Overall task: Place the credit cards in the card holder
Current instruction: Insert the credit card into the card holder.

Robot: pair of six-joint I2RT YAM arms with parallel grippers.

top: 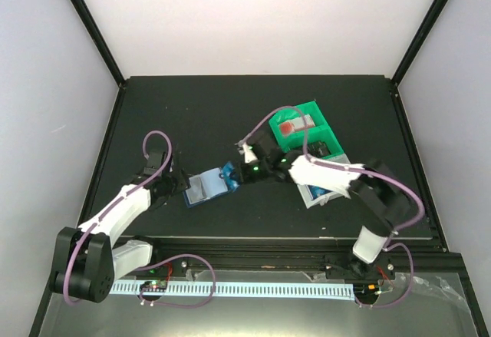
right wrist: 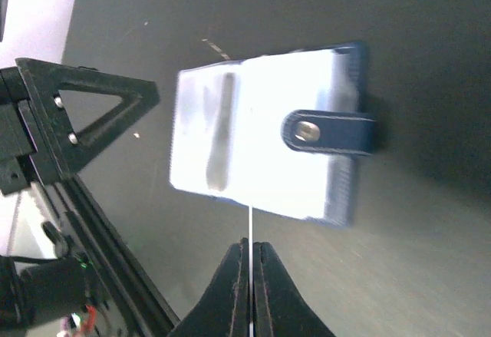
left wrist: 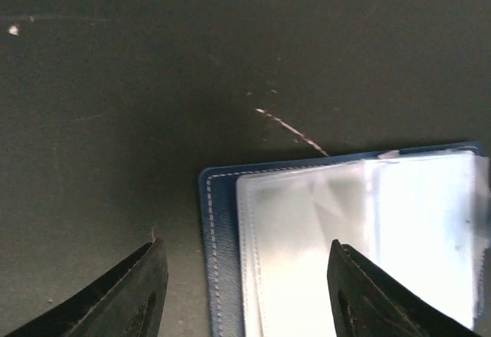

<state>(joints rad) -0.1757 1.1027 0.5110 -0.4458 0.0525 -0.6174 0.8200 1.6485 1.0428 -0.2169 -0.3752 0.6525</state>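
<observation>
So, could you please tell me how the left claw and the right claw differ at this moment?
The left claw stands wide open; the right claw is pinched shut. The left claw holds nothing, while the right claw grips a thin credit card, seen edge-on. Both are close to the open card holder.

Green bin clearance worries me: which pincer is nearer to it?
Right. The right pincer, holding a credit card, is at the card holder's right edge, down-left of the green bin; the left pincer is beyond the holder, at its left edge.
</observation>
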